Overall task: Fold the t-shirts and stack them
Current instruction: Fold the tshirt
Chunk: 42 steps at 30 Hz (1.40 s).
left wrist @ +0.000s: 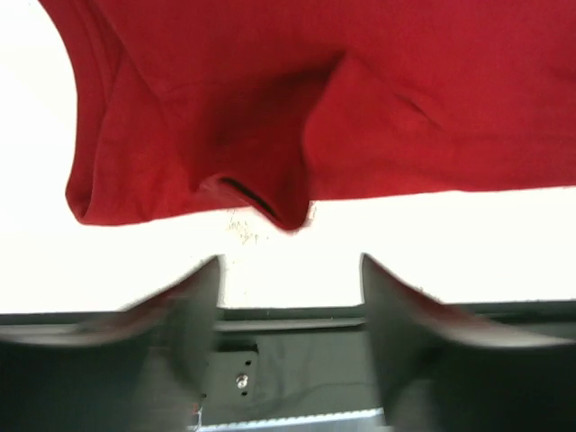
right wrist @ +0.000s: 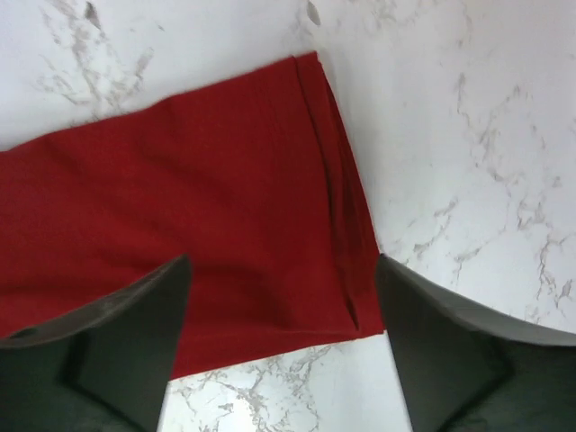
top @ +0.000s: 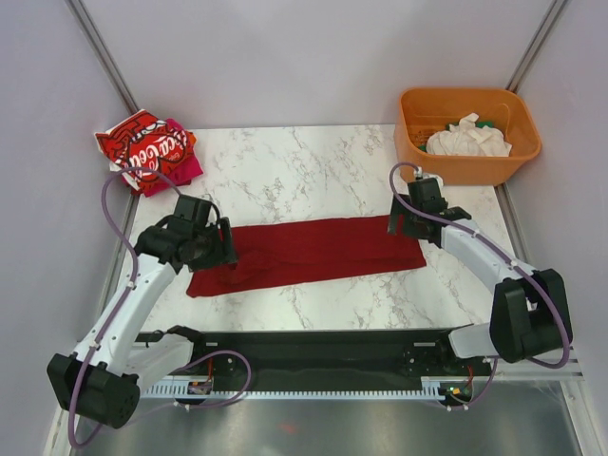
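Far left, back corner: the bright red shirt with white lettering (top: 142,149) lies bunched on the magenta shirt (top: 187,169). The left gripper (left wrist: 290,263) hangs at the left end of the dark red shirt (top: 309,252), jaws parted, gripping nothing, cloth edge just past its tips. That shirt lies as a long folded strip across the middle of the table (top: 313,161). The right gripper (right wrist: 283,265) is over its right end, jaws wide, empty. Back right, the white shirt (top: 467,140) sits in the orange tub (top: 418,142).
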{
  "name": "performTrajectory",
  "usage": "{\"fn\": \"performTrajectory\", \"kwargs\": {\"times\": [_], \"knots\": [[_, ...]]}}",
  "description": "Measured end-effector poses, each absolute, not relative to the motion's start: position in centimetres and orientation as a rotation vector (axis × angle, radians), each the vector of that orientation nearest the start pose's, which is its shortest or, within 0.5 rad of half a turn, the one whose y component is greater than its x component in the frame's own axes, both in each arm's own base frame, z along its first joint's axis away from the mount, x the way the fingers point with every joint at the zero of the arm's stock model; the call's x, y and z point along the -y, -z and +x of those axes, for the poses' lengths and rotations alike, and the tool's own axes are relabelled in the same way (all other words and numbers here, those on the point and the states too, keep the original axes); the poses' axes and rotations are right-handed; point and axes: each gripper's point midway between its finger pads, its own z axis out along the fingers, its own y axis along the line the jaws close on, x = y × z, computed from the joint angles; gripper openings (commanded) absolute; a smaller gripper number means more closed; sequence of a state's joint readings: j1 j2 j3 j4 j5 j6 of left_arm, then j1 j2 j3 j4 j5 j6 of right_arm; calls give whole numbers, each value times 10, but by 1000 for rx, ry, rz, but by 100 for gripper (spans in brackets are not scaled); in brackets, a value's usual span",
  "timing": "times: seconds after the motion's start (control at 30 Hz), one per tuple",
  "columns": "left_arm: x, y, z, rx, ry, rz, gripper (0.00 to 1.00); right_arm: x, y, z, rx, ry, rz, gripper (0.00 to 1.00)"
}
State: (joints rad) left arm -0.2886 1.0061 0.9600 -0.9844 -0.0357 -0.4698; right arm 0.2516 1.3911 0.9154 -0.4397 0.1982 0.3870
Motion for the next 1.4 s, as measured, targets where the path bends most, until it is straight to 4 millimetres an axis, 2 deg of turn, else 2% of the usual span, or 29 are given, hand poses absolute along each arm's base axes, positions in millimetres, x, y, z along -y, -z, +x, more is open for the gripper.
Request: {"fn": "performTrajectory", "kwargs": {"times": [0.07, 0.17, 0.3, 0.4, 0.53, 0.7, 0.8, 0.97, 1.07, 1.1, 1.17, 1.2, 1.23, 1.27, 1.3, 1.33, 1.37, 1.4], "knots": [[77, -150, 205, -2625, 235, -261, 87, -62, -84, 324, -2465, -14, 267, 98], [76, -154, 200, -2618, 243, -268, 95, -56, -73, 314, -2487, 24, 295, 98], [74, -164, 199, -2575, 255, -283, 96, -55, -78, 320, -2470, 33, 302, 98], [71, -156, 205, -2601, 212, -314, 96, -58, -84, 335, -2458, 27, 301, 98], [62, -131, 221, -2650, 203, -441, 97, -65, -84, 359, -2459, 24, 287, 98], [37, -96, 234, -2705, 151, -632, 91, -70, -70, 380, -2500, 24, 270, 98], [27, -77, 242, -2738, 82, -675, 91, -65, -56, 387, -2537, 23, 283, 98], [10, -52, 254, -2787, -20, -748, 94, -50, -20, 387, -2634, 7, 338, 98], [5, -33, 260, -2841, -67, -775, 95, -52, -19, 392, -2625, -20, 335, 97], [5, -27, 261, -2862, -75, -778, 95, -53, -19, 393, -2625, -29, 332, 92], [8, -16, 260, -2909, -67, -788, 85, -54, -19, 395, -2608, -41, 330, 83], [8, -16, 263, -2912, -62, -787, 79, -54, -19, 395, -2602, -47, 328, 68], [8, -16, 266, -2910, -59, -784, 59, -55, -19, 394, -2590, -53, 324, 61], [9, -16, 268, -2911, -51, -793, 48, -55, -19, 393, -2580, -64, 323, 54], [10, -15, 270, -2914, -36, -792, 41, -57, -19, 392, -2574, -83, 322, 40], [12, -15, 273, -2918, -26, -793, 18, -59, -18, 389, -2571, -102, 321, 32], [12, -15, 275, -2918, -17, -803, 4, -61, -18, 388, -2566, -115, 315, 24], [12, -15, 278, -2922, -14, -796, 2, -64, -17, 385, -2568, -140, 311, 5]]}}
